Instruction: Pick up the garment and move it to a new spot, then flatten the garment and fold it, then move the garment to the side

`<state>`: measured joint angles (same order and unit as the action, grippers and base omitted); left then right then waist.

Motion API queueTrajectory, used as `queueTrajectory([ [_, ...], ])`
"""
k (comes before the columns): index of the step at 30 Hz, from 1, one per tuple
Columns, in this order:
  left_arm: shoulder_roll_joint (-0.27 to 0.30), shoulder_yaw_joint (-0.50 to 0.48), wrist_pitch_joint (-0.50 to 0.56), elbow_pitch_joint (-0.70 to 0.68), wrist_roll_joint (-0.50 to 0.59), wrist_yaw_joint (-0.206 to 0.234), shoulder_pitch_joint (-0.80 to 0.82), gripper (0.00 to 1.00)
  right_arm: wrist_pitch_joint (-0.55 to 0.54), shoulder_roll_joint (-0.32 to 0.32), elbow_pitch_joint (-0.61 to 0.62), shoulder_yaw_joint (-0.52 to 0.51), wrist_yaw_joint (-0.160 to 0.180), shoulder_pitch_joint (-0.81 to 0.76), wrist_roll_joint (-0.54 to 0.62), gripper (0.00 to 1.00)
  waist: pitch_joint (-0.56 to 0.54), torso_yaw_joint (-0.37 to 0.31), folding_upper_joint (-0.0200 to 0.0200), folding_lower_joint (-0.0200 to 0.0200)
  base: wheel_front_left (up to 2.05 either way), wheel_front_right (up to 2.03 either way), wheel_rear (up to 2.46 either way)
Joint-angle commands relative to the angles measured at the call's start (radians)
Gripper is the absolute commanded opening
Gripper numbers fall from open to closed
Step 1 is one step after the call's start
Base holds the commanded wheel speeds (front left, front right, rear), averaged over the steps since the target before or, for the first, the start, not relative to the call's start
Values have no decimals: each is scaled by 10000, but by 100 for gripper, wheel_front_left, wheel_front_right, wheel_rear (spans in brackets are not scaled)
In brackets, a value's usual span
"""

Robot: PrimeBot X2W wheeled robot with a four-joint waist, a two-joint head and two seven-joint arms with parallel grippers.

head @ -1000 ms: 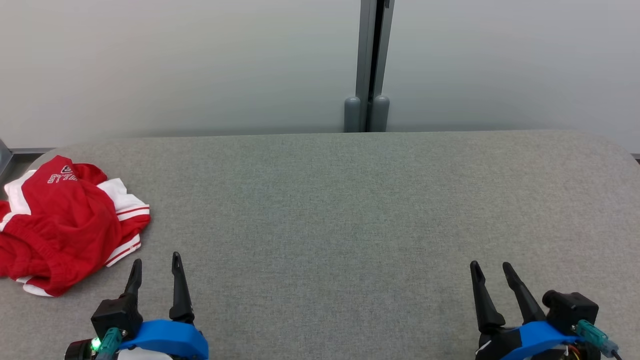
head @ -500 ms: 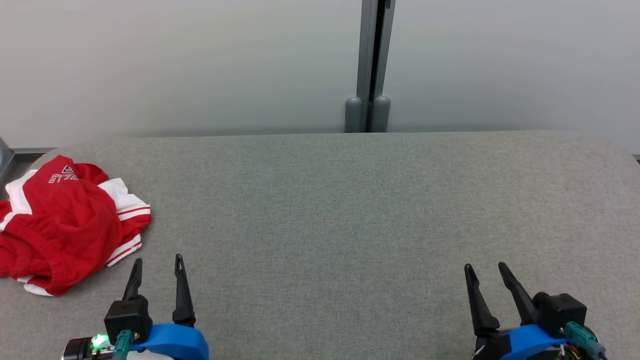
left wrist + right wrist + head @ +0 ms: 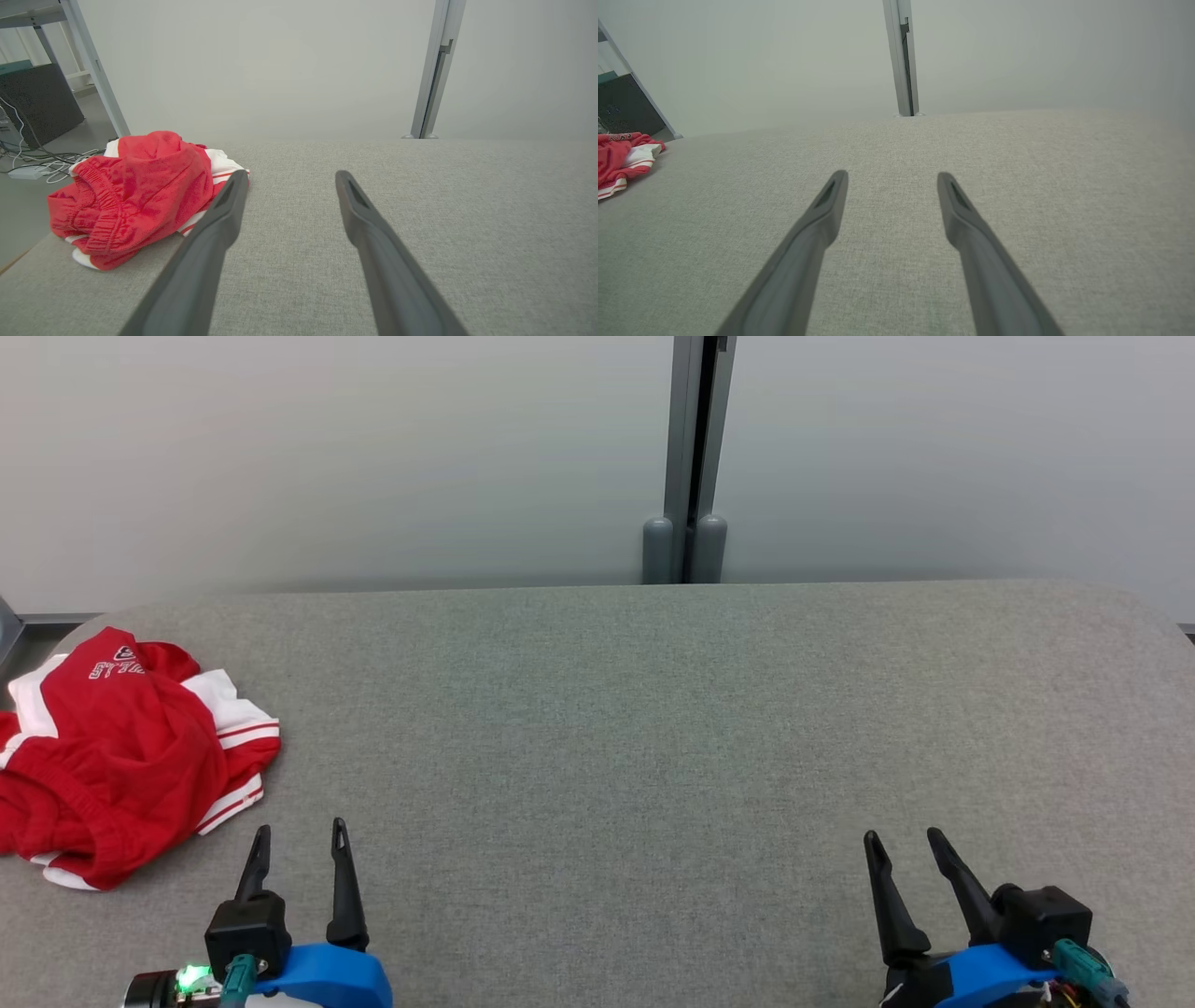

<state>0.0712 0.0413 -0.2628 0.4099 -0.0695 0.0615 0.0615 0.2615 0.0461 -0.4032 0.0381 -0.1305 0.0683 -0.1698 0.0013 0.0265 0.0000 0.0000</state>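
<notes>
Crumpled red garment (image 3: 121, 751) at the table's (image 3: 653, 709) far left.
Left gripper (image 3: 299, 840) and right gripper (image 3: 901, 845) hover near, fingers apart, empty.

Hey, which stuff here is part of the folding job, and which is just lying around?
For the job: red and white garment, crumpled at the left end; grey table; left gripper and right gripper, both open and empty.
Lying about: grey post behind the table; loose cables; dark panel.
</notes>
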Motion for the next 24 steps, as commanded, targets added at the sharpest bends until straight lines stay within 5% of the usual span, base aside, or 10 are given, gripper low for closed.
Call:
queueTrajectory([
  [1,13,-84,-31,70,-138,-57,94,100,54,76,-69,19,-5,78,-336,100,-1,0,0,0,0,0,0],
  [16,9,-88,-31,77,-175,116,187,100,50,74,-149,27,-5,90,-687,100,10,89,0,0,0,0,0],
  [24,170,-100,-31,-84,-131,76,312,100,45,71,-51,93,-5,111,-783,100,11,728,0,0,0,0,0],
])
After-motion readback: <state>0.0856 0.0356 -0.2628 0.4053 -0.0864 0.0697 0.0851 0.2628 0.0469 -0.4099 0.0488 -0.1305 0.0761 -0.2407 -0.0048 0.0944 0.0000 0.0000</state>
